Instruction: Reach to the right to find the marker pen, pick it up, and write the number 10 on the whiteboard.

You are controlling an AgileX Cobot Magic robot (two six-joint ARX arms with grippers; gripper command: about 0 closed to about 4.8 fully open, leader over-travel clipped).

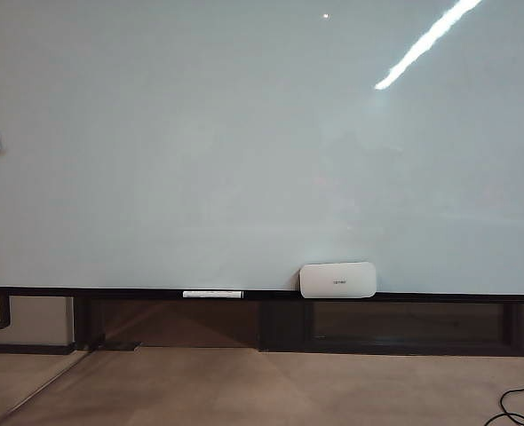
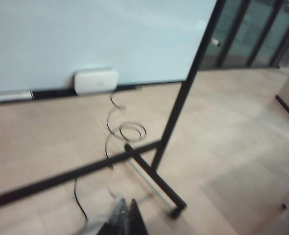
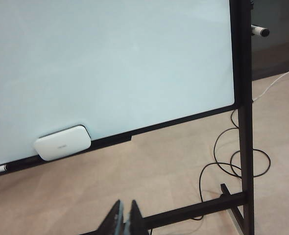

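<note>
A: Where are the claws?

B: The right claw [image 3: 124, 219] sits at the bottom edge of the right wrist view, its two dark fingers pressed together with nothing between them. The left claw [image 2: 121, 221] shows at the bottom of the left wrist view, blurred, so I cannot tell whether it is open or closed. Both hang over bare floor [image 3: 159, 171], well apart from the board.

A: And outward from there?

B: Beyond the right claw runs the stand's black crossbar [image 3: 193, 210], then open floor with a looping black cable [image 3: 218, 161] near the black upright post [image 3: 242, 98]. A marker pen [image 3: 260, 31] juts out past that post, upper right of the frame.

A: The whiteboard?

B: The whiteboard [image 1: 244, 142] fills nearly the whole exterior view; its surface is blank and glossy, with a light streak at upper right. A thin black rail [image 1: 111, 292] runs along its bottom edge. A white eraser [image 1: 337, 280] rests on the rail, lower centre-right, and a second pen [image 1: 212, 294] lies flat on the rail, left of the eraser and apart from it.
</note>
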